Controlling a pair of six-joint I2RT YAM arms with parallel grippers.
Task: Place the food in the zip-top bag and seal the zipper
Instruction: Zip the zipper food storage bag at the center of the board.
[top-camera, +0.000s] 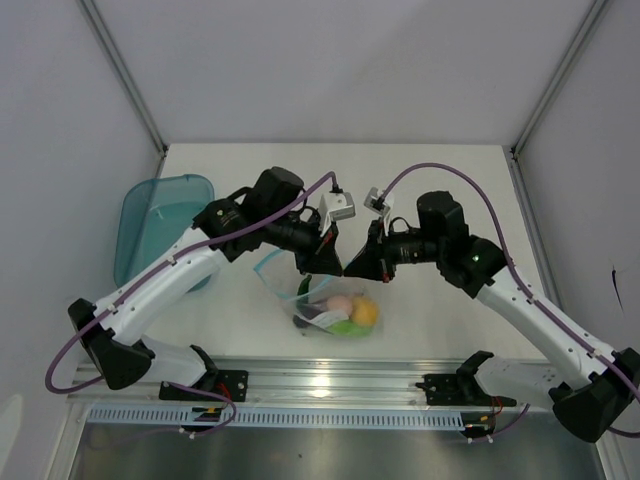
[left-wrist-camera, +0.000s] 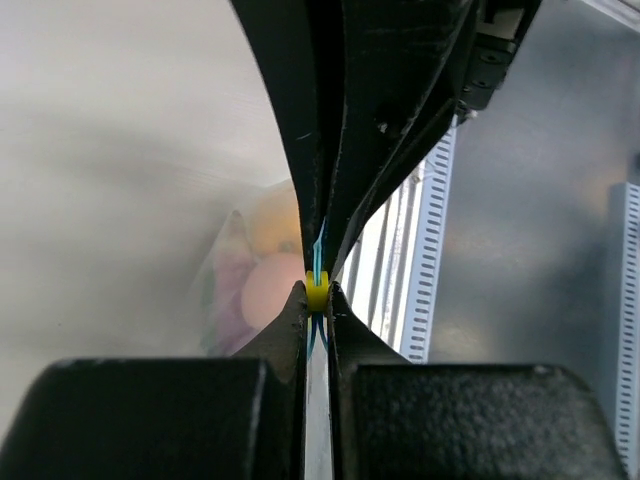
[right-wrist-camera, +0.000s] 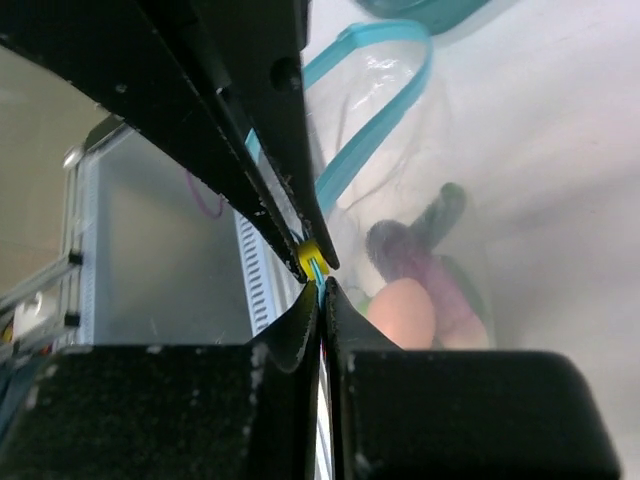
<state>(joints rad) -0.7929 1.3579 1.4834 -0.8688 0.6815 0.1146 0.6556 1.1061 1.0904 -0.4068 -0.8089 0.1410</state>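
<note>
Near the middle of the table (top-camera: 450, 190), a clear bag (top-camera: 300, 312) lay with toy food (top-camera: 352, 313) inside. The left gripper (left-wrist-camera: 316, 303) and right gripper (right-wrist-camera: 321, 290) met tip to tip, each pinched tight on the blue zipper (right-wrist-camera: 372, 118), with the yellow slider (left-wrist-camera: 316, 290) between them.

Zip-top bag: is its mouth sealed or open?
Open, at least partly: the zipper strips bow apart in a wide loop.

L claw (left-wrist-camera: 317, 305), R claw (right-wrist-camera: 321, 298) clamped (tips adjacent).
</note>
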